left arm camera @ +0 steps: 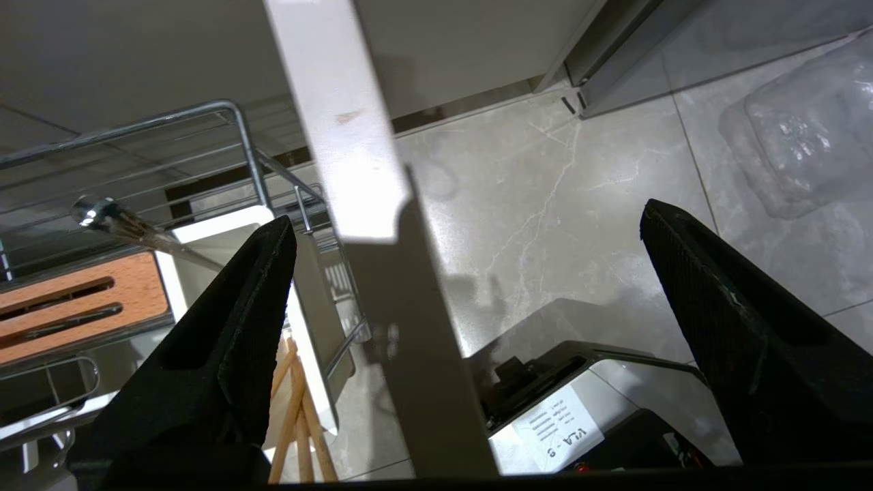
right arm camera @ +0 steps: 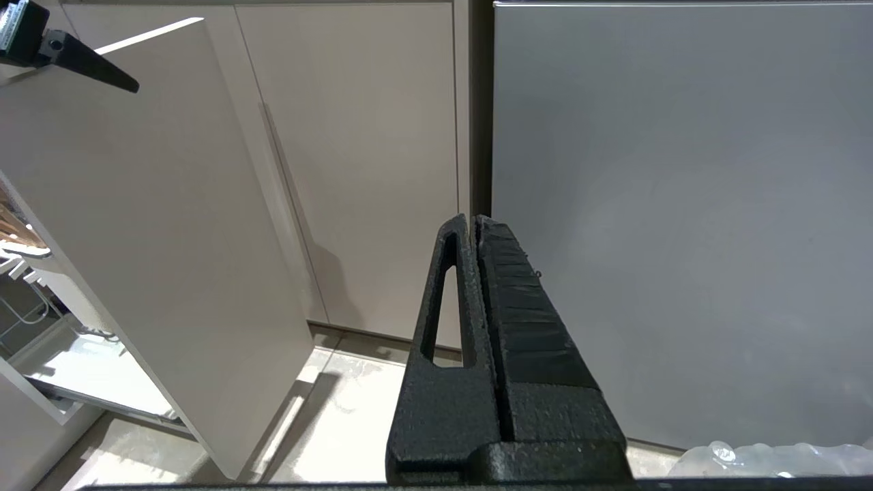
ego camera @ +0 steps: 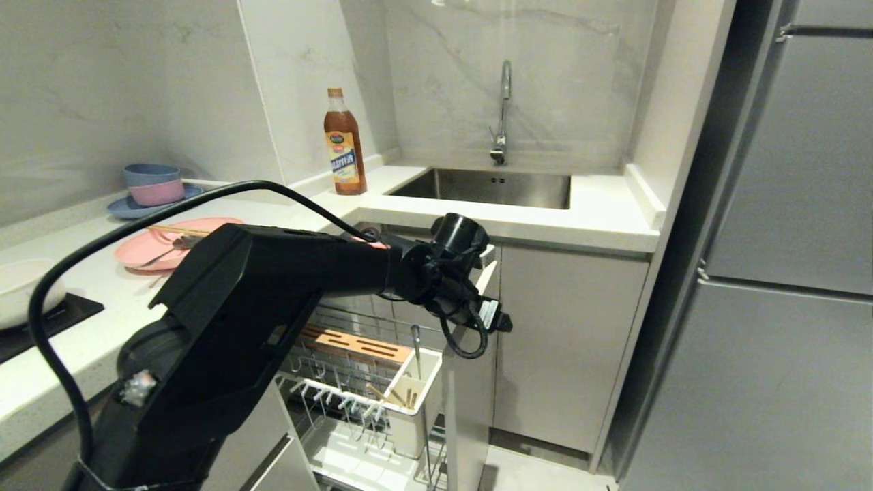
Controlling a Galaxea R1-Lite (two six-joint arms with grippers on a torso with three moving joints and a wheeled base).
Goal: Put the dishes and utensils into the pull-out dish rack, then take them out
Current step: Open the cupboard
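Standing pulled out from under the counter: the pull-out dish rack [ego camera: 368,382], its tall pale-grey front panel [ego camera: 467,382] at the front. Sitting in the white utensil box [ego camera: 416,395] behind that panel: the chopsticks [ego camera: 399,397], leaning, with only the tops showing, and the metal spoon [ego camera: 415,348], standing upright. Lying just behind the box: the slotted wooden block [ego camera: 354,344]. Hiding much of the rack's left part: the big black left arm.

Hanging right above the panel's top edge: the left gripper [left arm camera: 464,239], fingers [left arm camera: 252,320] spread wide, 1 on each side of the panel, holding nothing. Touching or not, too hard to tell.

Resting on the counter [ego camera: 600,218] to the left: the pink plate [ego camera: 164,245], partly covered by the arm, with thin things on it, too small to name. Peeking in at the left edge: the white bowl [ego camera: 20,286], cut off.

Hanging low, facing the cupboard doors: the right gripper [right arm camera: 477,228], fingers pressed together, holding nothing.
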